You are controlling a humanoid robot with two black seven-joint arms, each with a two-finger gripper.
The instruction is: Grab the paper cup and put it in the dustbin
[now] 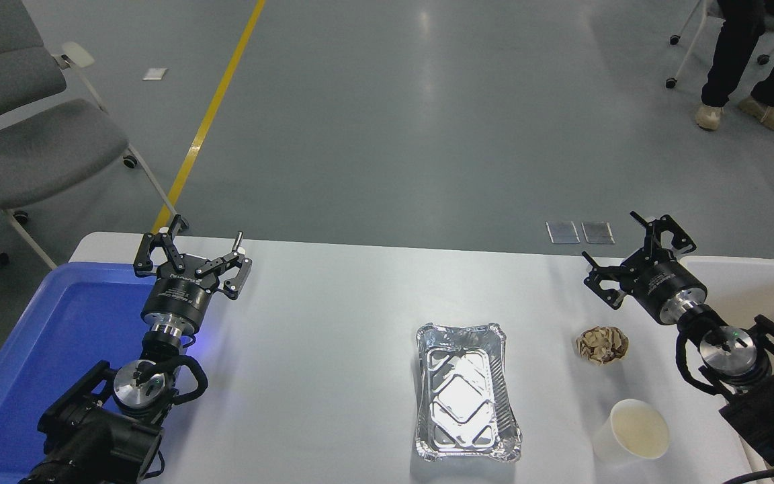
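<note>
The small white paper cup stands upright near the table's front right, its cream inside showing. The beige dustbin shows only partly at the right edge, behind my right arm. My right gripper is open and empty, over the table's far right edge, well beyond the cup and left of the bin's rim. My left gripper is open and empty, parked at the left beside the blue tray.
A silver foil tray lies left of the cup. A brown crumpled paper ball sits between the cup and my right gripper. A blue tray fills the left. A person's legs show far back right.
</note>
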